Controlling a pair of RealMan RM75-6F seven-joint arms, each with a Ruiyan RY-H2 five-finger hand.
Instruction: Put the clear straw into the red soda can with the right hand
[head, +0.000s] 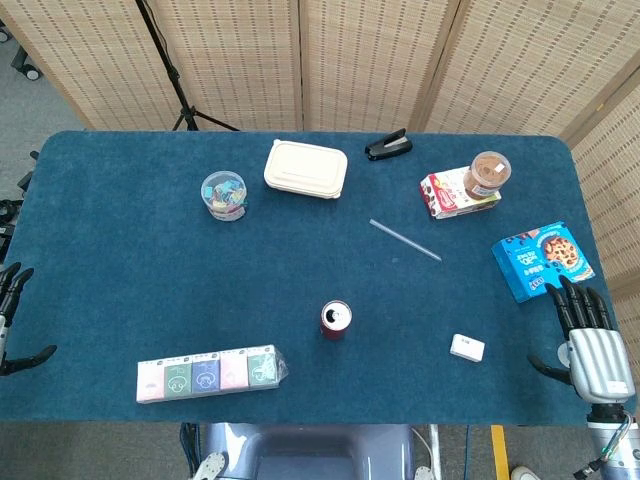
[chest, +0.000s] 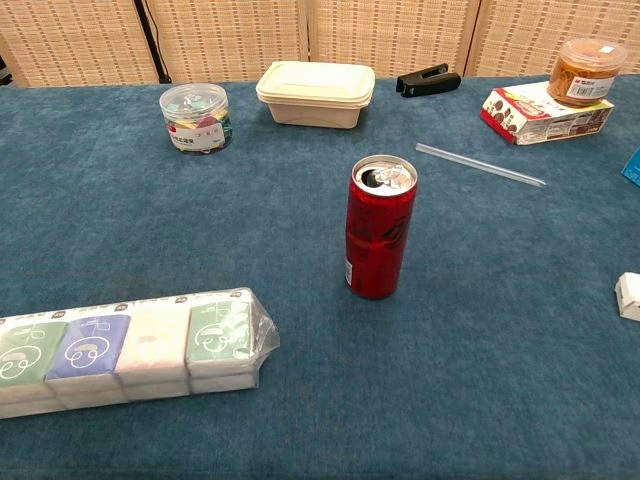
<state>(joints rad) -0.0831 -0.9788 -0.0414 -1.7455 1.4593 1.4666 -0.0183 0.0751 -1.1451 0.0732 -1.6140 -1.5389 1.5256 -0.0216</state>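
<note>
The red soda can (head: 336, 320) (chest: 380, 228) stands upright near the middle of the blue table, its top opened. The clear straw (head: 404, 240) (chest: 480, 165) lies flat on the cloth, beyond the can and to its right. In the head view my right hand (head: 588, 342) hovers at the table's front right corner, fingers spread and holding nothing, far from both straw and can. My left hand (head: 12, 315) shows partly at the left edge, fingers apart and empty. Neither hand appears in the chest view.
A row of tissue packs (head: 207, 372) lies front left. At the back stand a jar of clips (head: 223, 195), a cream lunchbox (head: 306, 168), a black stapler (head: 388, 147) and a lidded cup on a snack box (head: 460, 193). A blue cookie box (head: 542, 260) and white eraser (head: 467, 347) sit right.
</note>
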